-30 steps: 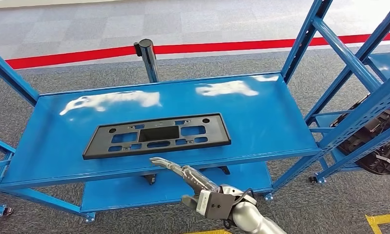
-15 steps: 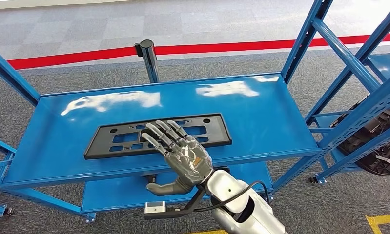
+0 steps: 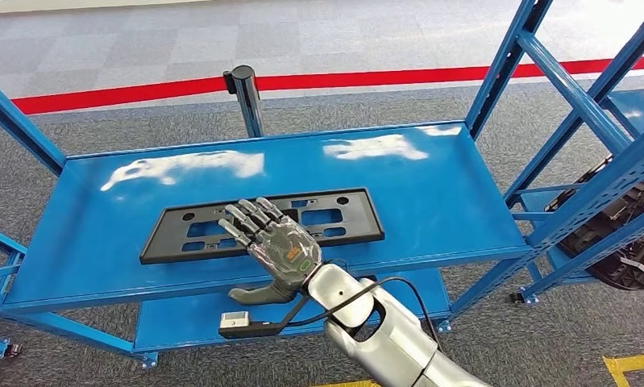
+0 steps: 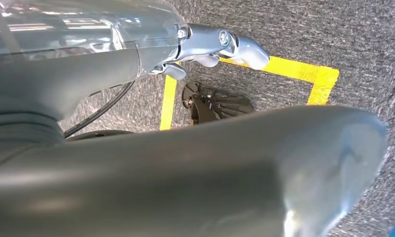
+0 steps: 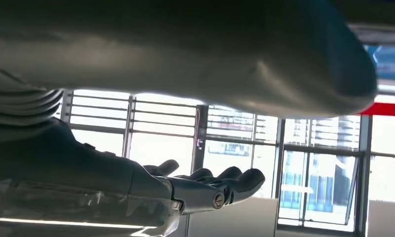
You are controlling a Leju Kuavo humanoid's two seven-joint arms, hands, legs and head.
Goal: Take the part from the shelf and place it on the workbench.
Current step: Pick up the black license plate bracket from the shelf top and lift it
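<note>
Nearest in the head view, the silver right arm comes up from about 6 o'clock, and the right hand (image 3: 276,250) hovers palm down over the front edge of the blue shelf (image 3: 431,201). Its fingers (image 3: 246,219) are stretched out straight and apart, reaching toward 11 o'clock across the near edge of the part; the thumb sticks out toward 8 o'clock below the shelf's front lip. It has hold of nothing, and whether the fingertips touch the part cannot be told. In the right wrist view the same hand (image 5: 205,185) shows extended fingers against bright windows.

The left hand (image 4: 210,47) hangs over grey carpet with yellow floor tape (image 4: 304,74); its visible fingers look extended, only slightly bent, with nothing in them.

The part (image 3: 334,222), a flat black rectangular panel with cut-outs, lies flat on the top shelf surface, centred and nearer the front edge.

Further out, at 12 o'clock behind the shelf, stands a dark barrier post (image 3: 242,89), with a red barrier belt stretched at the height of its head. At 3 o'clock a second blue rack (image 3: 616,173) holds dark parts (image 3: 625,234).
</note>
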